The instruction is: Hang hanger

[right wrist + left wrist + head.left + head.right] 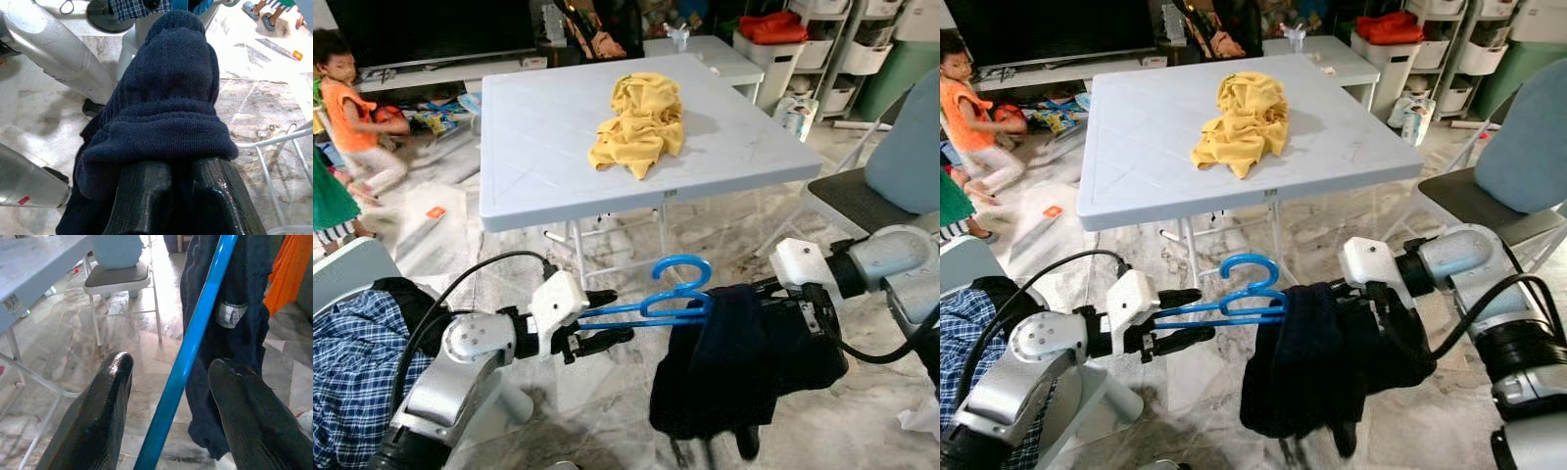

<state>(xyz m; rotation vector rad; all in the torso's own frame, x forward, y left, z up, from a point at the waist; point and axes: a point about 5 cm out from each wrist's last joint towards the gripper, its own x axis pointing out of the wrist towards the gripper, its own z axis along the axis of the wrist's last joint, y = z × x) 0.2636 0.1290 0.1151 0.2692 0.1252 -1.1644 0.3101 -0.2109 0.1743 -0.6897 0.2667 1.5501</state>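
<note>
In the lower half of the head-camera frame, a humanoid robot holds a blue plastic hanger (671,294) level between its two arms, above a marbled tile floor (607,392). The left gripper (607,318), at lower left, reaches toward the bare end of the hanger; its wrist camera shows the blue bar passing between two black fingers (98,416) that stand apart, with gaps on both sides, so the jaws are open around the bar rather than clamped on it. The right gripper (171,196), at lower right, has its fingers drawn together on a bunched navy garment (734,362) that drapes over the hanger's other end and hangs down toward the floor. The hanger's hook (680,269) points upward near frame centre. Behind it, a pale folding table (529,147) carries a crumpled yellow garment (641,122); a chair (871,196) sits at the right edge, a blue plaid cloth (352,362) lies at lower left, and a child in orange (352,108) sits on the floor at upper left. No rail or hook to hang on can be made out from here. The risk looks plain: with the left jaws unclosed, the weight of the dark cloth on one side could tip the hanger and let it slide free, or the garment could slip off the bar if the right grip catches fabric alone.
</note>
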